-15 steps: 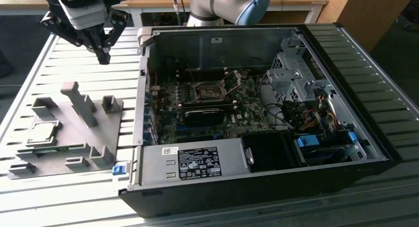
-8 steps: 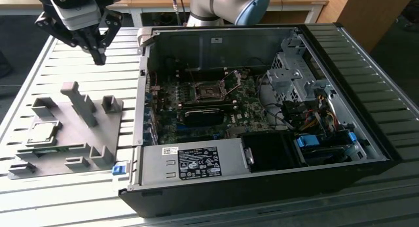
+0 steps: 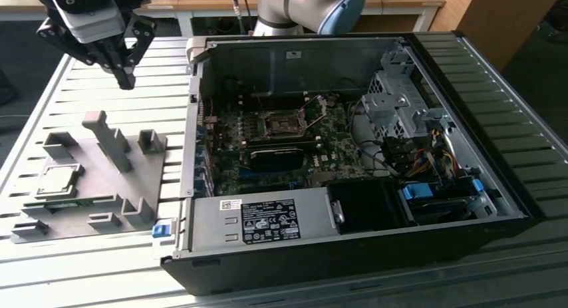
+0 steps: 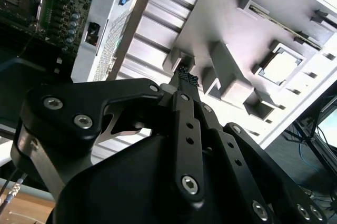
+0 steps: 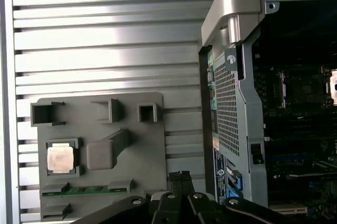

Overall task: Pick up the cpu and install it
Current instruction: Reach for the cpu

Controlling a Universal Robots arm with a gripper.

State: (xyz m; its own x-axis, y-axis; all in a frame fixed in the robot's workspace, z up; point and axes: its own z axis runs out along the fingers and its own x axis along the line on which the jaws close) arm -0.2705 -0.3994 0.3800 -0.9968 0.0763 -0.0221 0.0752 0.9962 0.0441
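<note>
The cpu (image 3: pixel 60 178) is a small square chip with a silver top, lying flat in a recess of the grey fixture plate (image 3: pixel 100 187) at the exterior view's left. It also shows in both wrist views (image 4: pixel 281 66) (image 5: pixel 59 158). My gripper (image 3: pixel 125 80) hangs well above the table, beyond the plate's far edge, with its black fingers pressed together and nothing between them. Its tips (image 4: pixel 185 76) (image 5: pixel 180 176) show in both wrist views, apart from the cpu. The black socket (image 3: pixel 284 125) (image 5: pixel 305 89) sits on the motherboard inside the case.
An open computer case (image 3: pixel 293 62) lies on its side on the slatted metal table (image 3: pixel 133 102), its tall wall (image 5: pixel 237 103) between the plate and the motherboard. Upright grey blocks (image 3: pixel 111 145) and a green memory stick (image 5: pixel 81 190) stand on the plate near the cpu.
</note>
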